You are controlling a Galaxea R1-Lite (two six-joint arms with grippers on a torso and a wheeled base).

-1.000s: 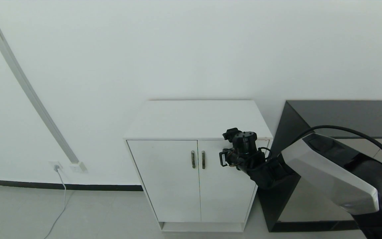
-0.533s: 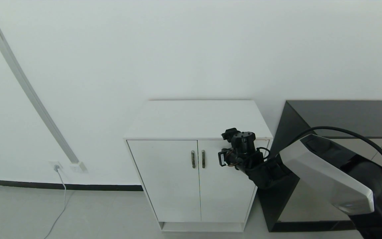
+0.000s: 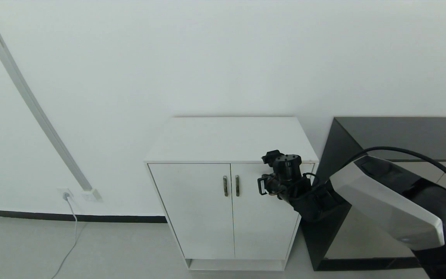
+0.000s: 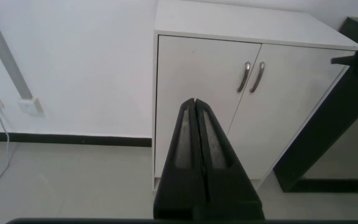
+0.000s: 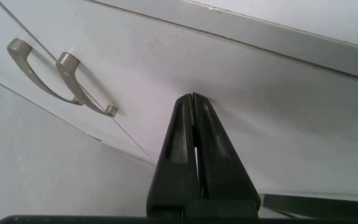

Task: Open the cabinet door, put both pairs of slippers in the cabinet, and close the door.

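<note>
The head view takes in the whole white cabinet (image 3: 230, 139): a flat, matte, box-shaped unit with a plain slab top, standing on a pale floor (image 3: 110, 248) against a white wall. Both doors are closed, with two slim, curved metal handles (image 3: 231, 186) upright either side of the centre seam. A dark glossy unit (image 3: 401, 135) stands just beside it on the right. A grey conduit (image 3: 33, 104) slants down the wall to a socket (image 3: 65, 193), from which a grey cable (image 3: 74, 232) trails to the floor above a black skirting strip (image 3: 72, 217).

The right wrist view gives what the head view cannot. The right gripper (image 5: 194, 99) has its black jaws pressed together, tip at the right door (image 5: 278, 118) just under the top slab, beside the handles and not on them. Whether the tip touches the panel cannot be told. From here the handles look brushed and arched, standing proud of the smooth panel.

The left wrist view shows the left gripper (image 4: 195, 102) well back from the cabinet front, low before the left door (image 4: 197, 68), its ribbed black jaws pressed together on nothing.
</note>
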